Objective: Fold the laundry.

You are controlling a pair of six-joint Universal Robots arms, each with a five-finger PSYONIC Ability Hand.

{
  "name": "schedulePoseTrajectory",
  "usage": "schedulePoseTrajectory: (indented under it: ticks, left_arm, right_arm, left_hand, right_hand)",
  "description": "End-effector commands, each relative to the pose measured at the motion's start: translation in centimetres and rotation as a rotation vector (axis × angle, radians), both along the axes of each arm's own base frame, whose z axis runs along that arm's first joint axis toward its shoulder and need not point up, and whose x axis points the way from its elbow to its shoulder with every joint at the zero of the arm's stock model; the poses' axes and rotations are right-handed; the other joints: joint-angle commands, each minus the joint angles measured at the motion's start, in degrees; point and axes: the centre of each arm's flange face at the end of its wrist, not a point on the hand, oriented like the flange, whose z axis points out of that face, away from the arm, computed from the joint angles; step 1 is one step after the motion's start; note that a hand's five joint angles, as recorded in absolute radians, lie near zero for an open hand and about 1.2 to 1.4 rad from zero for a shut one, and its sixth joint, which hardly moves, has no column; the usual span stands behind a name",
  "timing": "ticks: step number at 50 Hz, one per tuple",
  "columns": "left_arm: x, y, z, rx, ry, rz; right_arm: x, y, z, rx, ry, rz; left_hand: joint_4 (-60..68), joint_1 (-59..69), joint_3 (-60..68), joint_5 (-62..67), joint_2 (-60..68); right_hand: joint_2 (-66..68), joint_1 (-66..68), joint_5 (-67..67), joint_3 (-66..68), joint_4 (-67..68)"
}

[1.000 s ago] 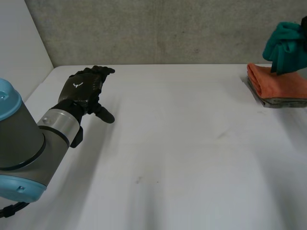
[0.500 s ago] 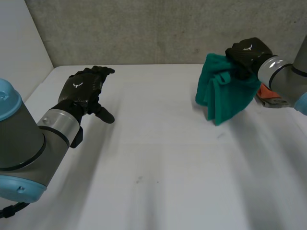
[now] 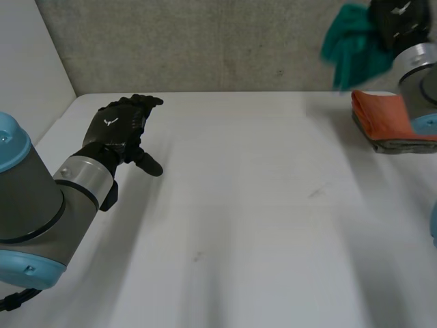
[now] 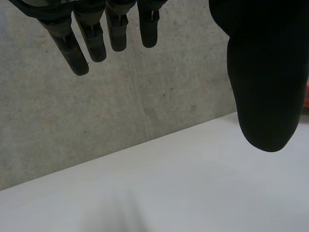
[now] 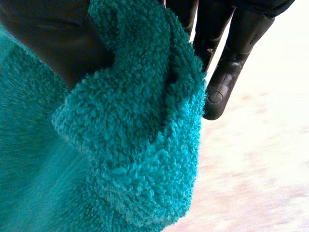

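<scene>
Your right hand (image 3: 395, 17) pinches the bunched teal fleece cloth (image 3: 351, 44), likely soft and floppy; take its corners. Your left hand (image 3: 117, 128) hovers relaxed.

The white table (image 3: 259, 225) runs bare ahead of the left hand's (image 3: 119, 130) fingers to a grey concrete wall (image 3: 225, 48). Well apart from those fingers, near the right hand (image 3: 396, 17), a folded grey cloth (image 3: 396, 145) lies on the table, with a folded orange cloth (image 3: 382, 116) on top.
</scene>
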Motion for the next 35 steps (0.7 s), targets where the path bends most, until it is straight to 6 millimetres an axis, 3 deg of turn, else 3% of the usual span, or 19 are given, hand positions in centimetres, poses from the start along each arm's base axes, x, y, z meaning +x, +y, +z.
schedulePoseTrajectory:
  ticks: [1, 2, 5, 6, 9, 14, 19, 35]
  left_arm:
    - [0.0, 0.0, -0.1, 0.003, -0.001, 0.001]
    - [0.0, 0.1, 0.0, 0.001, -0.001, -0.001]
    - [0.0, 0.1, -0.1, 0.003, -0.001, -0.002]
    - [0.0, 0.1, -0.1, 0.003, -0.001, -0.002]
    - [0.0, 0.1, -0.1, 0.003, -0.001, -0.002]
    - [0.0, 0.1, -0.2, 0.007, -0.003, -0.002]
    - [0.0, 0.1, -0.2, 0.007, -0.003, -0.002]
    - [0.0, 0.1, -0.3, 0.007, -0.003, -0.002]
  right_arm:
    - [-4.9, -2.7, -3.1, 0.002, -0.019, -0.047]
    - [-6.2, -3.2, -4.6, 0.046, -0.025, -0.045]
    - [-7.8, -3.7, -7.1, 0.116, -0.037, -0.03]
    - [-8.8, -4.1, -9.1, 0.163, -0.047, -0.018]
    - [-10.3, -4.6, -12.3, 0.232, -0.053, -0.014]
    - [-12.7, -4.7, -15.7, 0.326, -0.05, -0.016]
    - [-13.2, -4.2, -16.6, 0.391, -0.042, 0.016]
    - [-13.3, -3.4, -14.8, 0.394, 0.005, 0.013]
  left_hand:
    - [-1.17, -1.17, -1.45, 0.32, -1.33]
    - [-1.17, -1.17, -1.45, 0.32, -1.33]
    - [-1.17, -1.17, -1.45, 0.32, -1.33]
    - [-1.22, -1.22, -1.49, 0.27, -1.38]
    - [-1.17, -1.17, -1.45, 0.32, -1.33]
    - [-1.17, -1.17, -1.45, 0.32, -1.33]
    - [-1.17, -1.17, -1.45, 0.32, -1.33]
    - [-1.17, -1.17, -1.45, 0.32, -1.33]
  right_hand:
    - [12.86, 27.74, 14.27, 11.97, 11.74]
    - [12.86, 27.74, 14.27, 11.97, 11.74]
    - [12.86, 27.74, 14.27, 11.97, 11.74]
    - [12.86, 27.74, 14.27, 11.97, 11.74]
    - [12.86, 27.74, 14.27, 11.97, 11.74]
    - [12.86, 27.74, 14.27, 11.97, 11.74]
    - [12.86, 27.74, 14.27, 11.97, 11.74]
    - [12.86, 27.74, 14.27, 11.97, 11.74]
